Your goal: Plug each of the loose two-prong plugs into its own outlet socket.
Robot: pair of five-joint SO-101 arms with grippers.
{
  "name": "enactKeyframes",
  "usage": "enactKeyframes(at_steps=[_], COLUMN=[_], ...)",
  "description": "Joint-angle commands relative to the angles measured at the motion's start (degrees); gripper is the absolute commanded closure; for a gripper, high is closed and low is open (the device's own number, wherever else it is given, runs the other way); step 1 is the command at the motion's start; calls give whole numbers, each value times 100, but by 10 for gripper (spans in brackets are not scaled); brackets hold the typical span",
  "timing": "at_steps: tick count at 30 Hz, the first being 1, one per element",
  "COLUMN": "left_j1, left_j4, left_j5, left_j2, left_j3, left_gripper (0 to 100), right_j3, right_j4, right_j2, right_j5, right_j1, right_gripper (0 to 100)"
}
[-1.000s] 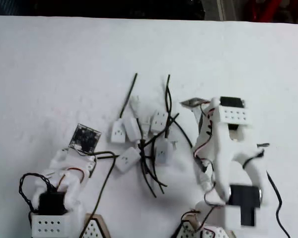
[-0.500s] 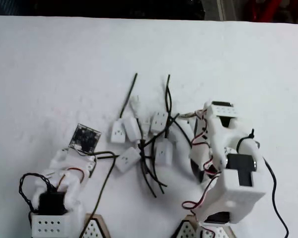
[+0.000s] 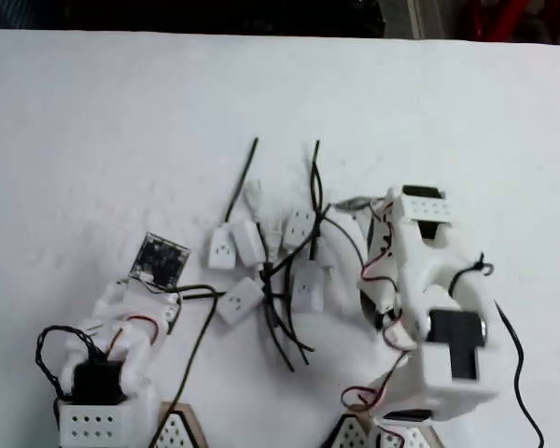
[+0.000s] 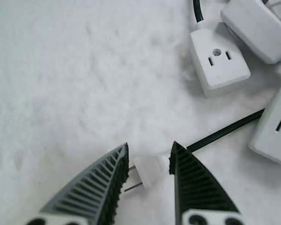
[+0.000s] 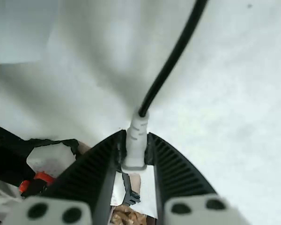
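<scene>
Plug one (image 4: pixel 147 171) lies on the white table (image 4: pixel 61 70) between the fingers of my left gripper (image 4: pixel 149 152). That gripper is only narrowly parted. The plug's two prongs point at one finger and its white body sits just beside the other, and I see no firm pinch. Its black cable (image 4: pixel 225 133) runs off toward the sockets.

Plug two (image 5: pixel 133 157) is clamped in my right gripper (image 5: pixel 134 136), with the fingers closed on its white collar. It is held clear of the table, and its black lead (image 5: pixel 173 61) trails away from the tips.

Just past my left gripper, an outlet socket (image 4: pixel 220 58) lies face up. A second socket (image 4: pixel 276 129) lies near it, next to plug one's cable.

In the high view, these belong to a cluster of white sockets (image 3: pixel 299 226) tangled with black cables in the middle of the table, between my two arms. My right gripper is at the cluster's right edge. At the cluster's far edge lies what looks like a third plug (image 3: pixel 254 196); it is too small to make out the prongs.
</scene>
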Motion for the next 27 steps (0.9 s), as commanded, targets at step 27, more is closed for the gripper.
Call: enactKeyframes(at_steps=[27], left_j1=[13], left_j4=[-141], left_j5=[-26], left_j2=[-84], left_j3=[-26], left_gripper=[839], right_j3=[-1987], right_j4=[-796], right_j2=[901], right_j5=[-220], right_j1=[-514], right_gripper=[981])
